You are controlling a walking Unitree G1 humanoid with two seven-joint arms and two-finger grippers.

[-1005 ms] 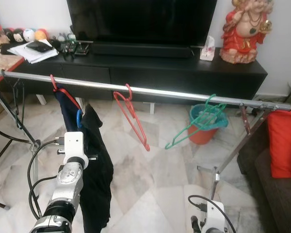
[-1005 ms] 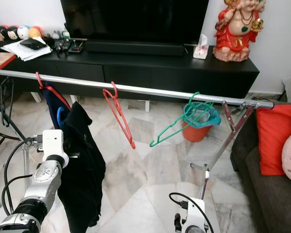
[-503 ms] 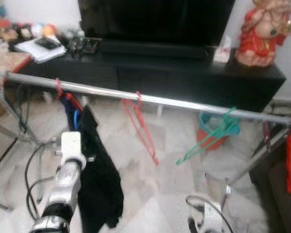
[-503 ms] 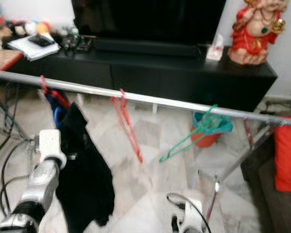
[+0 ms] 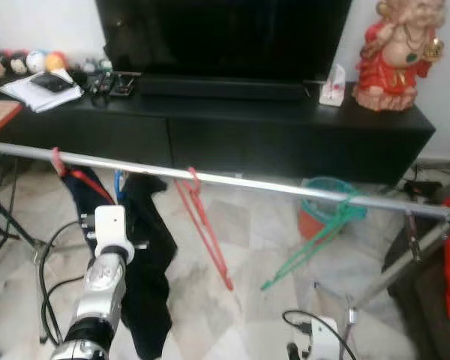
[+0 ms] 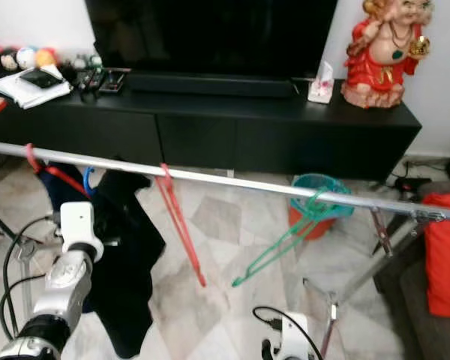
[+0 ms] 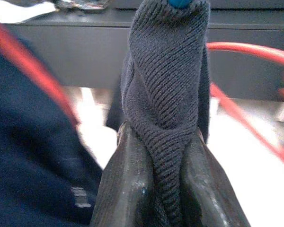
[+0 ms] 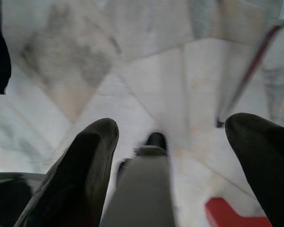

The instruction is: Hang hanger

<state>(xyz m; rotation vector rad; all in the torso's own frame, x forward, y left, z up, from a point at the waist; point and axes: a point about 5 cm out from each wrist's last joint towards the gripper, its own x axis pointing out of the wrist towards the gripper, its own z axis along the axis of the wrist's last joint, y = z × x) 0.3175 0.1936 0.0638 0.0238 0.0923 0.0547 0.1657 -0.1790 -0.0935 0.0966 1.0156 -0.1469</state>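
Just below the long silver metal clothes rail (image 5: pixel 232 181), near its left end, I hold up the blue plastic hanger (image 5: pixel 118 182) carrying a dark knitted garment (image 5: pixel 148 262). My left gripper (image 7: pixel 166 175) is clamped on a fold of that garment just below the hanger's blue neck. Beside it toward the left end hangs a red hanger with navy cloth (image 5: pixel 79 184); toward the middle hangs a bare red plastic hanger (image 5: pixel 204 231), and near the right end a bare green plastic hanger (image 5: pixel 315 241). My right gripper (image 8: pixel 173 156) hangs low over the marble floor (image 8: pixel 146 75), fingers spread apart.
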